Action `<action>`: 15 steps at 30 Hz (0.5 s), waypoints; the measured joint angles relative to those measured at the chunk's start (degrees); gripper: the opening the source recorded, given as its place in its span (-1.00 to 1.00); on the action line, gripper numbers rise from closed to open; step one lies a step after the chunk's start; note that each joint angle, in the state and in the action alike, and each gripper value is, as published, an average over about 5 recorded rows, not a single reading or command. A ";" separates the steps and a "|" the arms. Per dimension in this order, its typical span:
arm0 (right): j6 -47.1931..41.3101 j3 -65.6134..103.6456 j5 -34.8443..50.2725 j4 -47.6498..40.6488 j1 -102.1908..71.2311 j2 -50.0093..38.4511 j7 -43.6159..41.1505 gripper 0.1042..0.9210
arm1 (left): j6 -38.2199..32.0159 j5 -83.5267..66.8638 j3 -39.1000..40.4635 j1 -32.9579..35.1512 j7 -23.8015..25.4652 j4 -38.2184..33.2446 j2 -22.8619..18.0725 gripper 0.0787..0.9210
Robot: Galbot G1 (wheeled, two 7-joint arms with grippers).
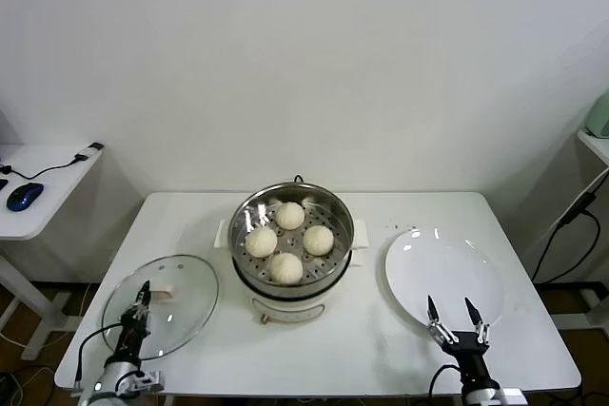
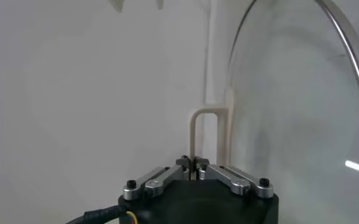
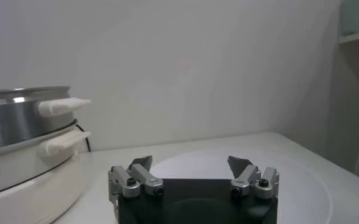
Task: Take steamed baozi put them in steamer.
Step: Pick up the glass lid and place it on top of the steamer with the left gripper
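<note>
Four cream-white baozi lie on the perforated tray of the steamer [image 1: 332,204] at the table's middle: one at the back [image 1: 290,215], one left [image 1: 262,241], one right [image 1: 318,240], one in front [image 1: 285,267]. The steamer's steel wall and side handles also show in the right wrist view [image 3: 21,115]. My left gripper [image 1: 144,294] is low at the front left over the glass lid, shut, fingertips [image 2: 193,163] in line with the lid's cream handle [image 2: 205,131]. My right gripper [image 1: 454,309] is open and empty at the front right [image 3: 190,164].
A round glass lid [image 1: 181,316] lies flat at the front left. A bare white plate [image 1: 442,268] lies right of the steamer, just ahead of the right gripper [image 3: 301,176]. A side table with a blue mouse [image 1: 24,195] stands at far left.
</note>
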 measured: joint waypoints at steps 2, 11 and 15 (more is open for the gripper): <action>0.00 0.02 -0.07 0.20 -0.05 0.01 0.02 0.76 | 0.57 -0.83 -0.45 0.75 0.82 -1.74 0.20 -0.87; -0.61 0.56 -1.12 0.47 0.17 0.25 1.16 0.76 | 5.47 -6.24 -3.71 3.56 7.79 -13.39 2.30 -0.87; -1.02 0.65 -1.95 0.49 0.31 0.33 2.12 0.76 | 7.91 -7.81 -4.37 3.60 11.41 -18.91 3.74 -0.87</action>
